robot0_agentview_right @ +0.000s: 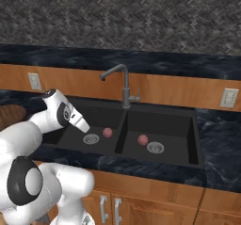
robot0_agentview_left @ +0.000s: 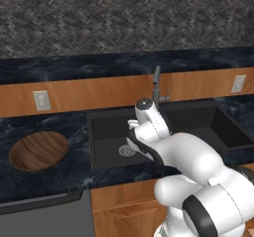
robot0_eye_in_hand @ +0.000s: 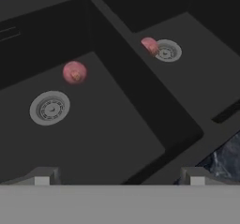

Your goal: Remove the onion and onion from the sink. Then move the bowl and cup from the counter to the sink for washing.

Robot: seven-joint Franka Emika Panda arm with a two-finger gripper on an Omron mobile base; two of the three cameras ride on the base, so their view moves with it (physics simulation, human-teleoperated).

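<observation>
Two pinkish-red onions lie in the black double sink (robot0_agentview_right: 197, 139). One onion (robot0_eye_in_hand: 74, 72) (robot0_agentview_right: 108, 132) rests in the left basin beside its drain (robot0_eye_in_hand: 49, 108). The other onion (robot0_eye_in_hand: 149, 45) (robot0_agentview_right: 143, 140) touches the right basin's drain (robot0_eye_in_hand: 167, 50). My gripper (robot0_eye_in_hand: 118, 177) (robot0_agentview_right: 83, 125) hangs open above the left basin's near side, fingers wide apart and holding nothing. The wooden bowl (robot0_agentview_left: 38, 150) sits on the counter left of the sink. The yellow cup is out of view.
A grey gooseneck faucet (robot0_agentview_right: 123, 80) rises behind the divider between the basins. The dark marble counter (robot0_agentview_left: 44, 181) wraps the sink. Wall outlets (robot0_agentview_left: 41, 100) (robot0_agentview_right: 229, 97) sit on the wooden backsplash. My own arm blocks much of the sink in the left base view.
</observation>
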